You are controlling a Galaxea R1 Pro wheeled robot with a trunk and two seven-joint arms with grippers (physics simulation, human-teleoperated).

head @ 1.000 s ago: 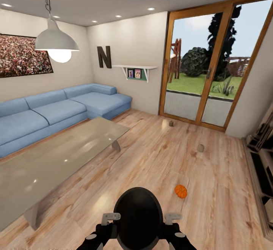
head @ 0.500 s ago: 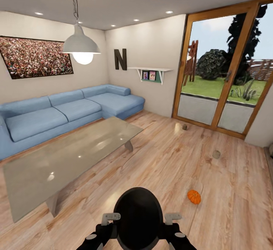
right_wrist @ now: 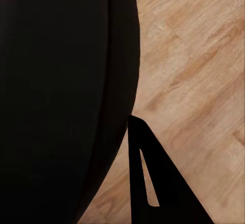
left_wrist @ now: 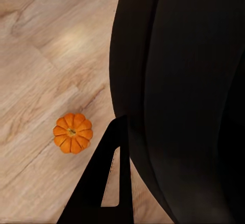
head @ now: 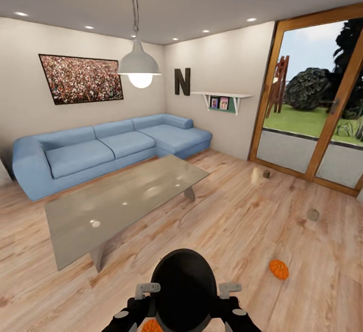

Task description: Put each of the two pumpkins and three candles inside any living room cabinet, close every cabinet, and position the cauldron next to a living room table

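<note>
- One pumpkin is seen on the floor at four o'clock, two candles beyond.
- A second pumpkin is shown whole in the left wrist view.
- Neither tool's state can be told.

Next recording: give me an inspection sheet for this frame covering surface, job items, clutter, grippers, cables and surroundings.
Surface: wood floor, glass coffee table.
Job's things: one pumpkin on the floor at right, another pumpkin by the robot's base; two candles near the glass door.
Clutter: nothing seen.
Grippers: left gripper and right gripper beside the black cauldron; jaw state unclear.
Cables: lamp cord.
Surroundings: blue sofa, wall picture.
</note>
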